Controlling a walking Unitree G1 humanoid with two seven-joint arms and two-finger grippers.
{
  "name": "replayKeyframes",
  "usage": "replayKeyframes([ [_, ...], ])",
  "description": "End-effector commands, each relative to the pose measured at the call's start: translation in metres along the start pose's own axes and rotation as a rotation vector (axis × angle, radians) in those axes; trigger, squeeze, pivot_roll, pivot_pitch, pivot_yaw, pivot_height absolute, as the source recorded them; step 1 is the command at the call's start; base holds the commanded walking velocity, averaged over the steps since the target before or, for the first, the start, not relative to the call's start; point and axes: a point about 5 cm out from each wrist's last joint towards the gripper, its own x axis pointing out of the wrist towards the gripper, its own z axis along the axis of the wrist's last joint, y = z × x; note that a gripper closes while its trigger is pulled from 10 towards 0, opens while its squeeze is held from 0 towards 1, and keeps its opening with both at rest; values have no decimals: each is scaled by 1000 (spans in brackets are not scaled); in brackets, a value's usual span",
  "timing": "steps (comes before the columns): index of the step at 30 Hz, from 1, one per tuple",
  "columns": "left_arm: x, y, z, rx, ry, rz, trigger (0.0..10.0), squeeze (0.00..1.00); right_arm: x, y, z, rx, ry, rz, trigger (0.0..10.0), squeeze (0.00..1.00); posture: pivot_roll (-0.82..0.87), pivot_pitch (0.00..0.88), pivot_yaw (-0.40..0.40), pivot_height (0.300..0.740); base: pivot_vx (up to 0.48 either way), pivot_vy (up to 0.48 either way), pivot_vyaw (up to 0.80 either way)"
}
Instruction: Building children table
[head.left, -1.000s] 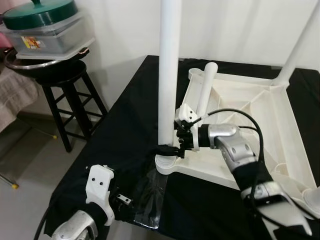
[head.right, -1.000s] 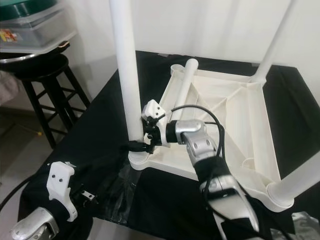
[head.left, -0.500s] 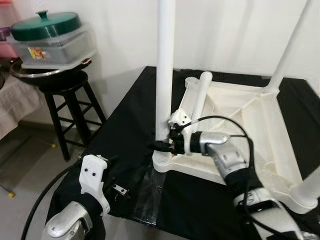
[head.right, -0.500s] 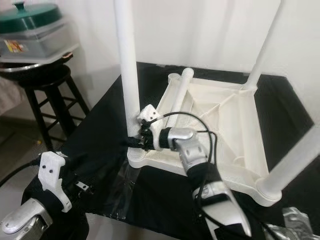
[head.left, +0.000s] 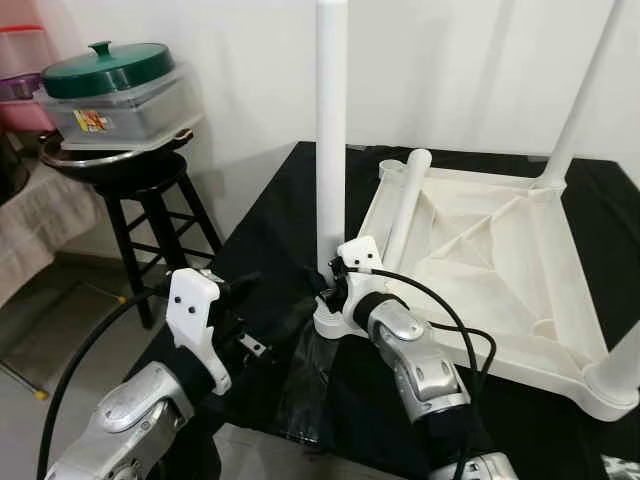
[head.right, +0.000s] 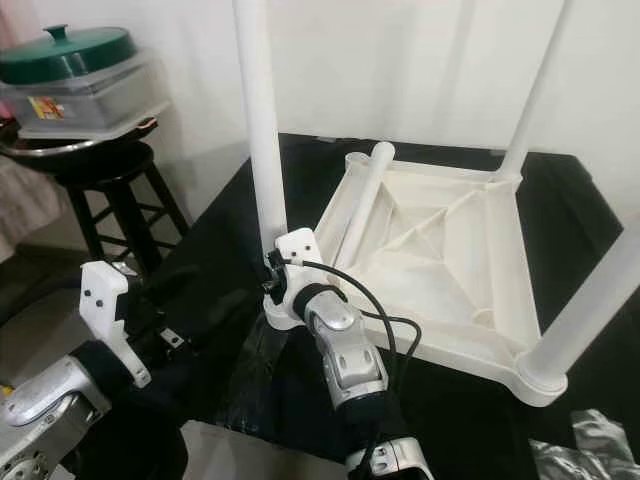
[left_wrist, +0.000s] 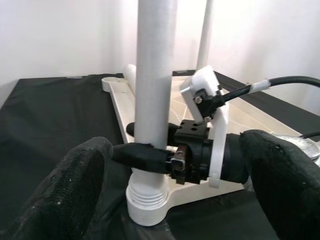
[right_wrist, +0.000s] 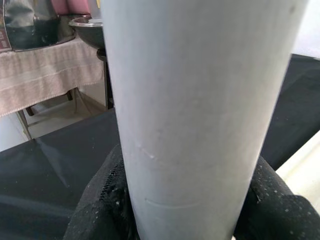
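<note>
Two grippers in play. Right gripper (left_wrist: 150, 156) clamps upright leg (head.left: 331, 140) just above socket, frame centre, likely steadying it to seat in upturned tabletop (head.left: 560, 345) on black cloth (head.left: 255, 240). Left gripper (head.left: 232, 300), lower left, open, empty. Versus earlier: camera shifted, stool (head.left: 140, 195) more in view, left arm raised nearer leg.

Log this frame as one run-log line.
right gripper: shut on upright table leg, near socket | left gripper: open, idle | loose leg: lying in tabletop
</note>
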Motion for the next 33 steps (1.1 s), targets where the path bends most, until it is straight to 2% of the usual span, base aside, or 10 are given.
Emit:
replayKeyframes([
  [1,1,0,2,-2,7,-8,10000,0,-3,5,-8,14,48,-9,10000,0,50,0,70,740,0,0,0],
  [4,3,-2,3,-10,6,-18,10000,0,-5,11,1,25,8,-25,10000,0,43,0,75,740,0,0,0],
  [11,3,-3,6,-15,2,-16,10000,0,-2,4,2,6,-7,-27,10000,0,51,0,66,740,0,0,0],
  [16,6,0,14,-6,-23,-7,10000,0,1,16,5,-1,-38,183,10000,0,50,0,69,740,0,0,0],
  [17,7,0,16,-6,-30,-8,10000,0,1,14,11,-79,-52,311,10000,0,50,0,64,740,0,0,0],
  [26,8,0,14,-18,-33,-8,10000,0,5,-8,31,-161,-83,476,10000,0,39,0,64,740,0,0,0],
  [27,10,0,13,-21,-29,-12,10000,0,5,-10,37,-167,-99,534,941,0,38,0,63,740,0,0,0],
  [28,10,0,13,-21,-29,-12,10000,0,5,-10,37,-167,-99,534,941,0,38,0,63,740,0,0,0],
  [29,11,0,12,-22,-25,-17,10000,0,5,-12,41,-172,-108,597,0,0,38,0,62,740,0,0,0],
  [33,11,-1,8,-26,-7,-27,10000,0,4,-16,45,-194,-101,717,0,0,38,0,65,740,0,0,0],
])
